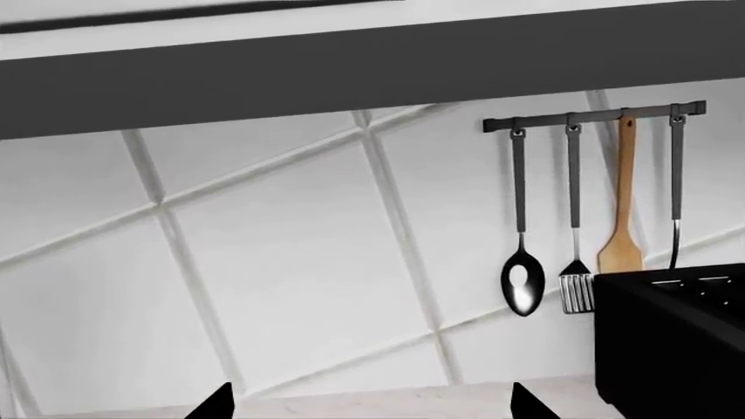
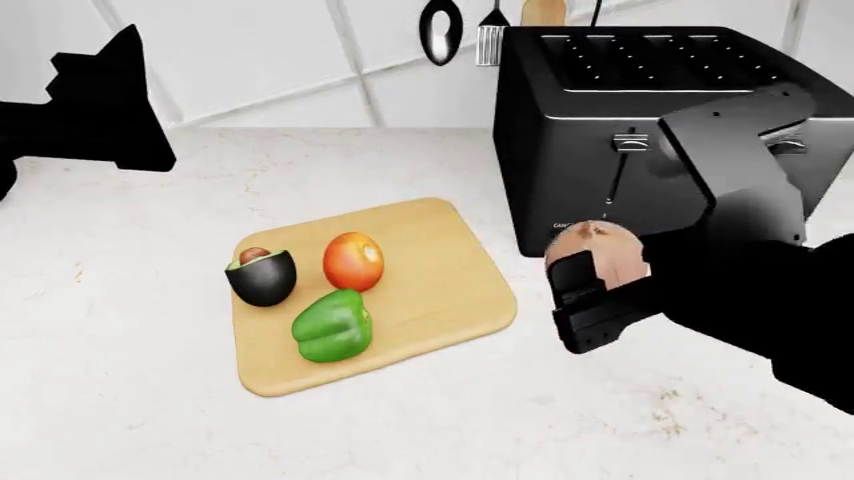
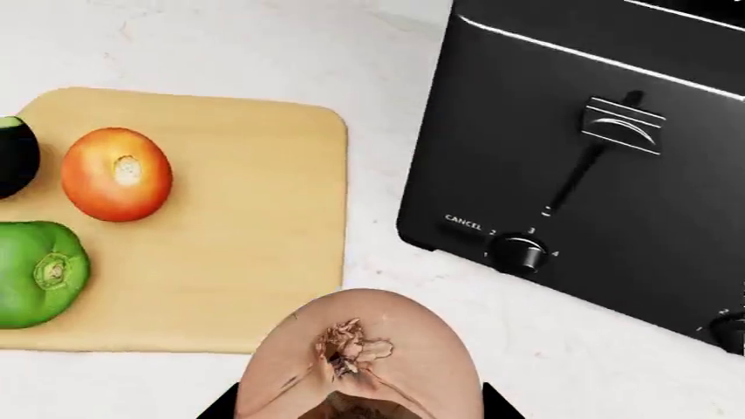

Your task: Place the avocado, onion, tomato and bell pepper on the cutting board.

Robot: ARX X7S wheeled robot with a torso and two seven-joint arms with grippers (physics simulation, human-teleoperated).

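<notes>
The light-wood cutting board (image 2: 441, 290) lies on the pale counter, also seen in the right wrist view (image 3: 256, 236). On it sit the halved avocado (image 2: 262, 275), the red-orange tomato (image 2: 354, 260) and the green bell pepper (image 2: 331, 326). My right gripper (image 2: 594, 290) is shut on the tan onion (image 2: 603, 245), held right of the board in front of the toaster. In the right wrist view the onion (image 3: 361, 349) fills the gap between the jaws. My left gripper (image 2: 114, 95) hangs raised at the far left, open and holding nothing (image 1: 370, 403).
A black toaster (image 2: 641, 110) stands at the back right, close behind the right arm (image 3: 582, 131). Utensils hang on a wall rail (image 1: 582, 227) against the tiled backsplash. The counter runs on all sides of the board.
</notes>
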